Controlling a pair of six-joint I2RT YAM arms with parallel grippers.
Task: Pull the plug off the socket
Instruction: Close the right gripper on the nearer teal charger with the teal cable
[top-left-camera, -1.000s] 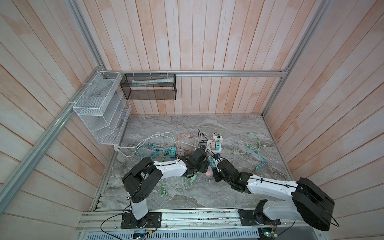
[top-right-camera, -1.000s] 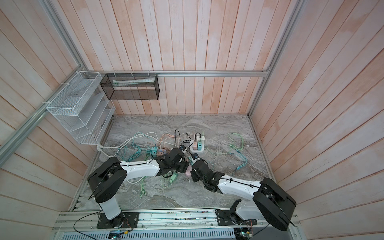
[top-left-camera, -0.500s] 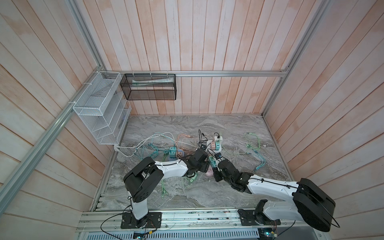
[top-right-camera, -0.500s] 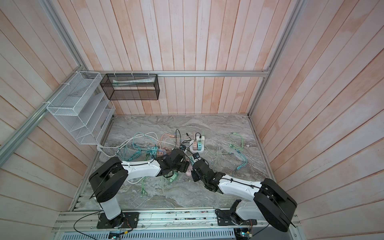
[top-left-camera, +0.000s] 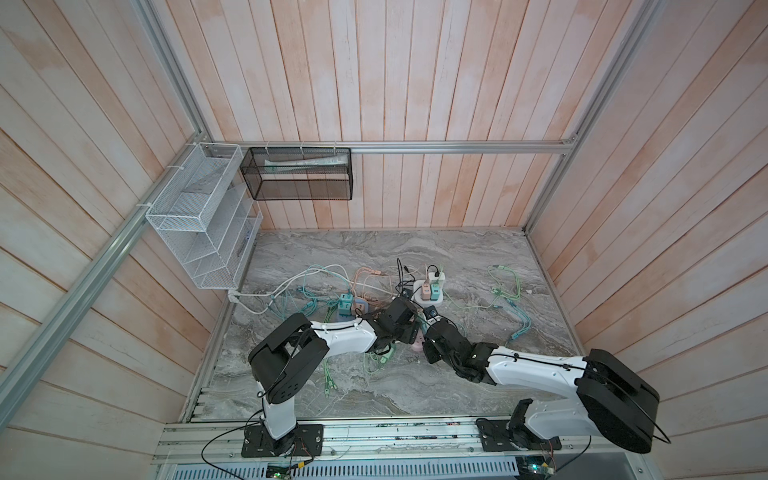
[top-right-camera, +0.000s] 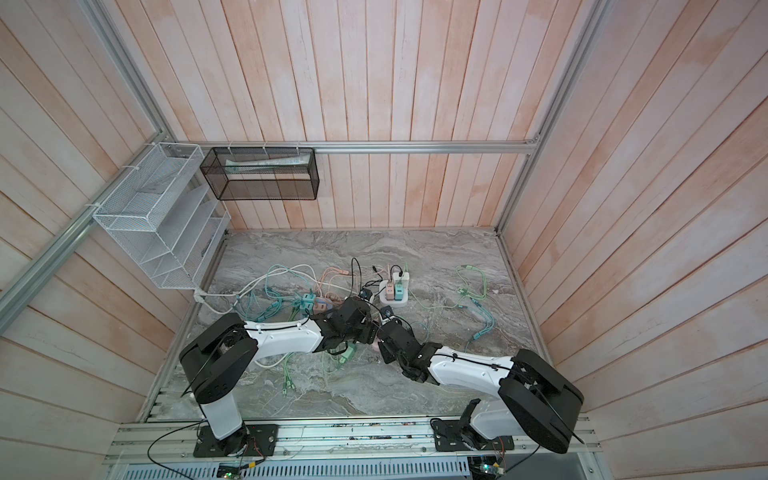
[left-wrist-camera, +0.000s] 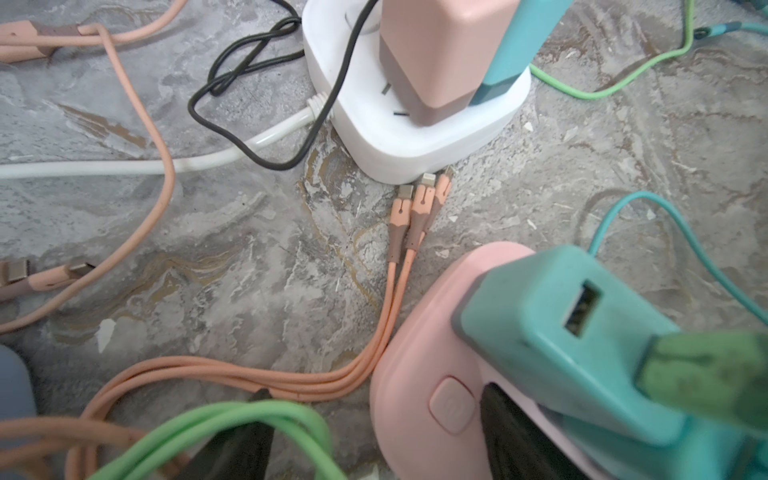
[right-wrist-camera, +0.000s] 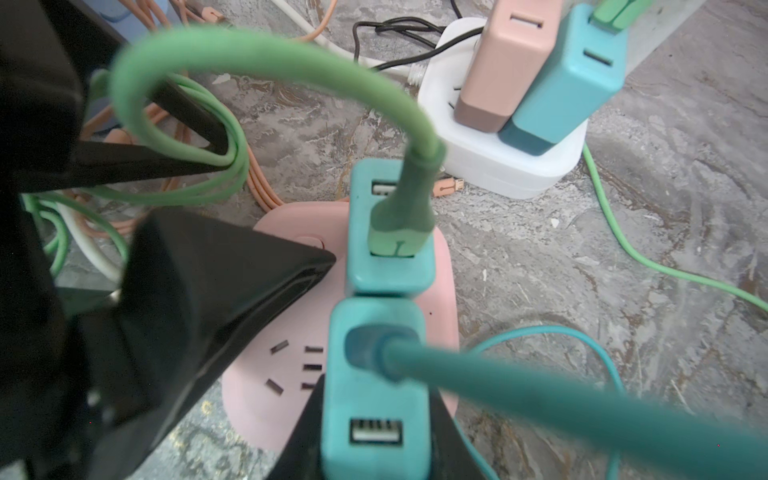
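Right wrist view: the right gripper pinches a teal plug between its black fingers, one on each flank, a grip seemingly set for a straight upward pull. The plug, a boxy charger trailing a teal cable above an empty USB port, appears fully seated in the pink socket, directly between those fingers. Beside them, the left gripper, spread wide, lays one finger on the socket's face, apparently to hold it down. A second teal plug stands just beyond the fingertips.
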